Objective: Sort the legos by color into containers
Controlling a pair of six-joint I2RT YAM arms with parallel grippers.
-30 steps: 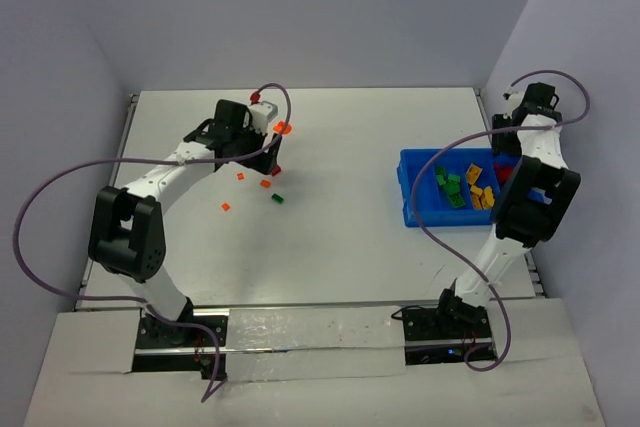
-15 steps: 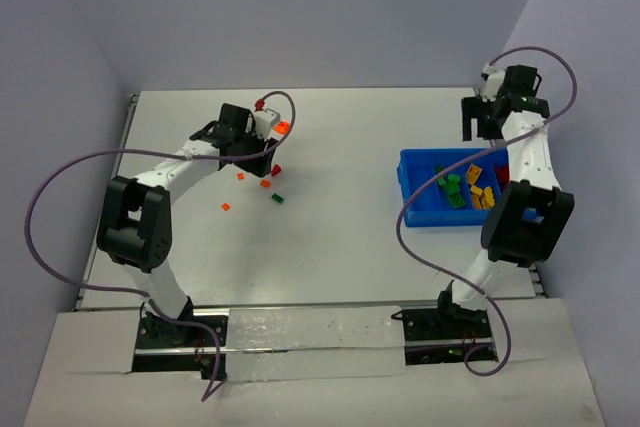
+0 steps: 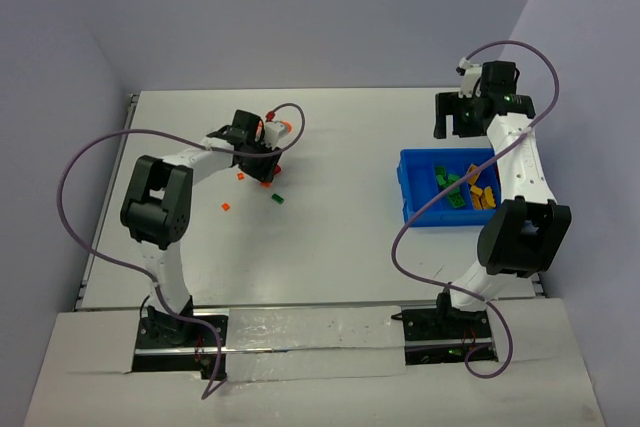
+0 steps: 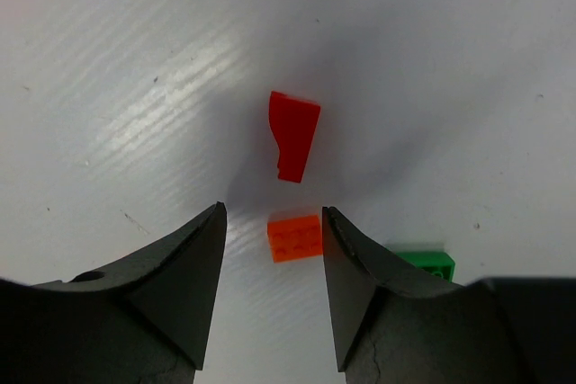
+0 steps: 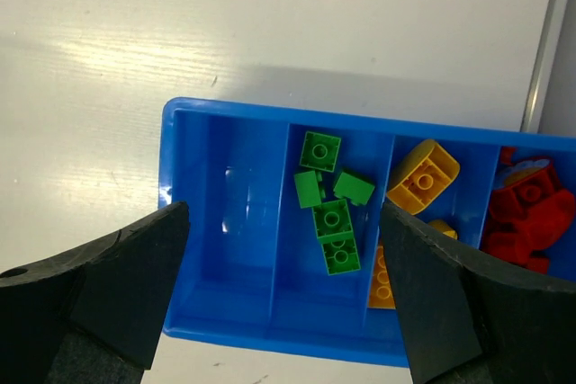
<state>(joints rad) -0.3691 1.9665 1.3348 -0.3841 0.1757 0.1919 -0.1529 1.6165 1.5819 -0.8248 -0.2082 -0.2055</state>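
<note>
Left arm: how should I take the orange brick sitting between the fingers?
Come straight down and pinch the orange brick by its two end faces. It lies flat, roughly squared to the open left gripper, with a gap on its left side only. The red piece lies apart, beyond it; the green brick sits outside one finger.

The fingers (image 4: 171, 294) of my left gripper (image 4: 273, 213) are matte black against a white table (image 4: 135, 60) streaked with pale glare. Down there I see one orange lego (image 4: 295, 237), one red lego (image 4: 294, 135) and one green lego (image 4: 425, 263). My right gripper (image 5: 283, 209) is black-fingered too, over the bright-blue bin (image 5: 225, 213), which holds green legos (image 5: 328, 209), yellow ones (image 5: 421, 177) and red ones (image 5: 526, 213). My arms (image 3: 190, 159) are white with black joints and purple cables (image 3: 61, 192).
</note>
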